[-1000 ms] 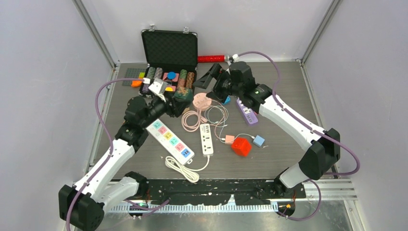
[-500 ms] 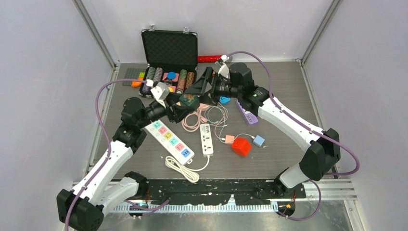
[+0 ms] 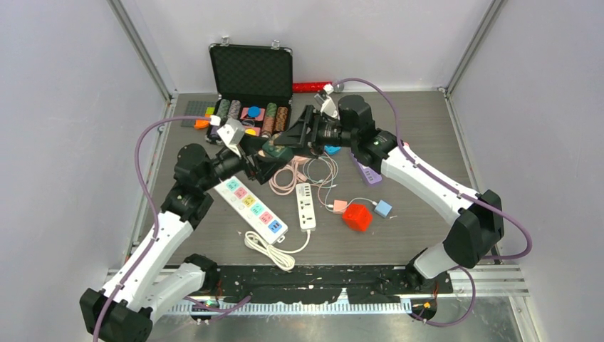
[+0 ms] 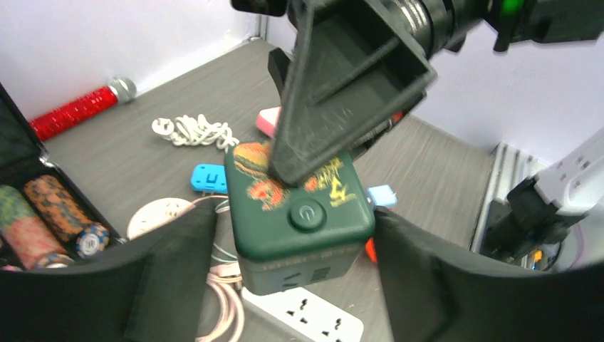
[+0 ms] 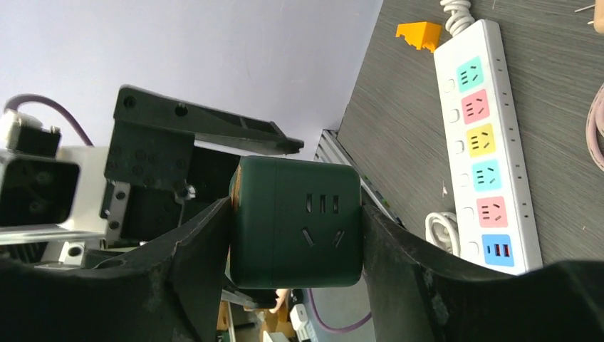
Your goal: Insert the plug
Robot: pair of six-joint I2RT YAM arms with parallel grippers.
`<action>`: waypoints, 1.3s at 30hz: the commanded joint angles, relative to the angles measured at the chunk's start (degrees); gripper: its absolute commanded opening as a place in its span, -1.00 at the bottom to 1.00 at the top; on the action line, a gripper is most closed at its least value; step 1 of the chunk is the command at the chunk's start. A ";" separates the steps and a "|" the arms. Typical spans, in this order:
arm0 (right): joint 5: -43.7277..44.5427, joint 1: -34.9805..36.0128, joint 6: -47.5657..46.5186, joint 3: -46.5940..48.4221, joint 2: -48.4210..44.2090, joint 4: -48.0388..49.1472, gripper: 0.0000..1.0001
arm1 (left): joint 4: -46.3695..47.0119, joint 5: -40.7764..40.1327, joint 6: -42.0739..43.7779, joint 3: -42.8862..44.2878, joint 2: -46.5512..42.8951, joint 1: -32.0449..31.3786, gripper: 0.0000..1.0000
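Over the last second the 2 grippers have closed in on each other above the far end of the strip [image 3: 253,206], and the right one has swung in leftward and narrowed onto the cube [image 3: 279,149].

The left arm [image 3: 167,228] rises from its near base, bends at the elbow beside the strip's far end, and reaches rightward with the wrist about level. The left gripper [image 3: 269,158] has the cube between its 2 fingers [image 4: 171,278]. They flank it closely, but the wrist view does not show whether they press on it or have just let go.

The cube hangs in the air just beyond the strip's far end, clear of it, with its button face toward the left wrist camera and a socket face toward the right one.

The right arm [image 3: 420,178] stretches from its near base far to the right of the strip, running leftward with the wrist rolled so the fingers point at the left gripper. The right gripper [image 5: 295,214] has both fingers flat against opposite sides of the cube, so it is holding it.

This looks like a mid-air handover or regrasp, ahead of any insertion. I judge that 1 gripper should next take sole hold while the other backs straight off without twisting the cube. The cube can then be turned and carried down to a socket on the strip.
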 commanded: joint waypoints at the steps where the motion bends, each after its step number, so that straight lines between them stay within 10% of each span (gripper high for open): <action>1: 0.88 1.38 -4.98 0.39 -3.68 3.58 -0.52 | -5.14 -3.30 -2.54 5.38 -0.68 0.26 0.72; 21: 9.26 3.44 -11.58 2.36 -1.46 -0.75 -0.53 | -23.77 -1.77 3.47 13.72 7.71 0.26 0.69; 27: 8.96 3.42 -10.87 3.56 0.05 -2.41 -0.51 | -23.36 -1.30 4.85 13.81 9.67 0.26 0.38; 33: 8.53 3.44 -8.90 4.45 1.52 -2.51 -0.39 | -25.23 -1.35 7.75 14.03 11.38 0.26 -0.35; 35: 9.14 3.44 -8.68 4.48 1.47 -2.87 0.01 | -27.45 -1.42 10.53 14.65 12.00 0.26 -0.92; 39: 14.15 2.57 -10.74 3.18 -0.73 -4.11 1.00 | -31.96 -4.06 20.19 14.00 12.45 0.26 -1.00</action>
